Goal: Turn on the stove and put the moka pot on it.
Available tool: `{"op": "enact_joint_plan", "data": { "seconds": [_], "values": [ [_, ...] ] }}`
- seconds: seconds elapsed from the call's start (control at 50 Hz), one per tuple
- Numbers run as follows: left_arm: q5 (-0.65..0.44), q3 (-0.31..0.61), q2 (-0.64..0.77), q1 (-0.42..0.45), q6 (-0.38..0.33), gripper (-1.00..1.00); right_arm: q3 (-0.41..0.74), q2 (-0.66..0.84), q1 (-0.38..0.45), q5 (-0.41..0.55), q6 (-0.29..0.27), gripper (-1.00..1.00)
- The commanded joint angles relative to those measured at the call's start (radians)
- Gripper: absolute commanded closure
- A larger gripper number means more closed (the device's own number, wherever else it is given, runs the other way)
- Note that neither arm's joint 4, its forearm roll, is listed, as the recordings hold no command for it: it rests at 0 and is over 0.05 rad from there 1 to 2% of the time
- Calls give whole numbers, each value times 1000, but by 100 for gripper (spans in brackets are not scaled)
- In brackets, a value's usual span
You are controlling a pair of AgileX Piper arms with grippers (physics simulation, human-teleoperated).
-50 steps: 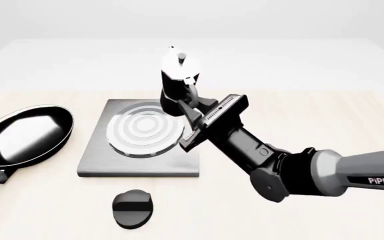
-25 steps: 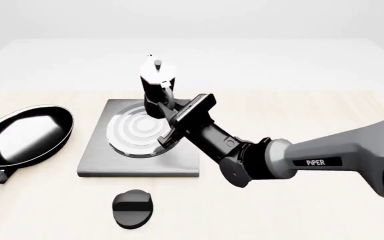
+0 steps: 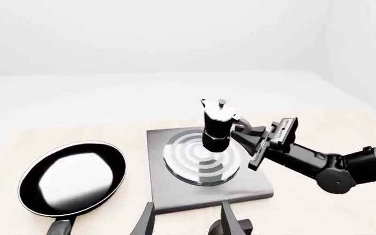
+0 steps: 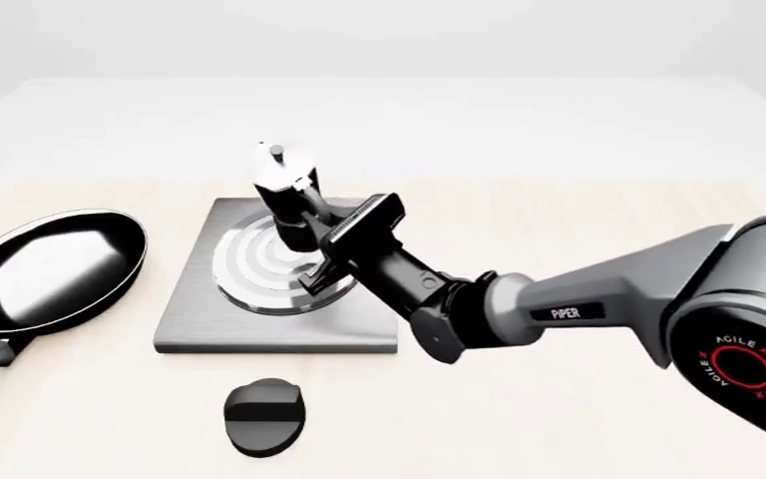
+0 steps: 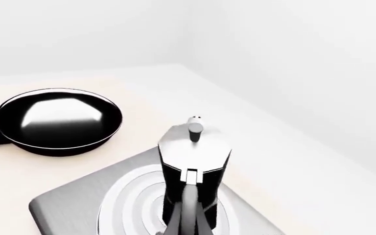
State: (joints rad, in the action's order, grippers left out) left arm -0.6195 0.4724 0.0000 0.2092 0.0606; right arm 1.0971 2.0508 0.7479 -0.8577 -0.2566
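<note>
Gripping the moka pot (image 4: 280, 196) by its handle, our right jaws hold it over the stove (image 4: 196, 317) burner; only the left wrist view shows our left jaws spread.

Simulated tabletop test scene, not a real kitchen: flat, textureless rendering and blank white walls with no furniture or fittings. Pale wood-grain table (image 4: 596, 419) fading to white at the far side. Kitchen props only: grey stove (image 4: 210, 324) slab with ringed burner, separate black knob (image 4: 264, 416), moka pot (image 4: 284, 195), glossy black frying pan (image 4: 51, 267). Arm (image 4: 582, 309) marked PiPER and AGILE, a lab-style robot rig.
</note>
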Motion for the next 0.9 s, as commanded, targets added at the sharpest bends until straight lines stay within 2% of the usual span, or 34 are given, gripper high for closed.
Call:
{"op": "enact_joint_plan", "data": {
  "seconds": [0.02, 0.9],
  "values": [
    [3, -14, 0, -5, 2, -100, 38, 39, -3, -8, 21, 100],
    [3, -20, 0, -12, 1, -100, 68, 71, -12, -5, 84, 100]
  ]
}}
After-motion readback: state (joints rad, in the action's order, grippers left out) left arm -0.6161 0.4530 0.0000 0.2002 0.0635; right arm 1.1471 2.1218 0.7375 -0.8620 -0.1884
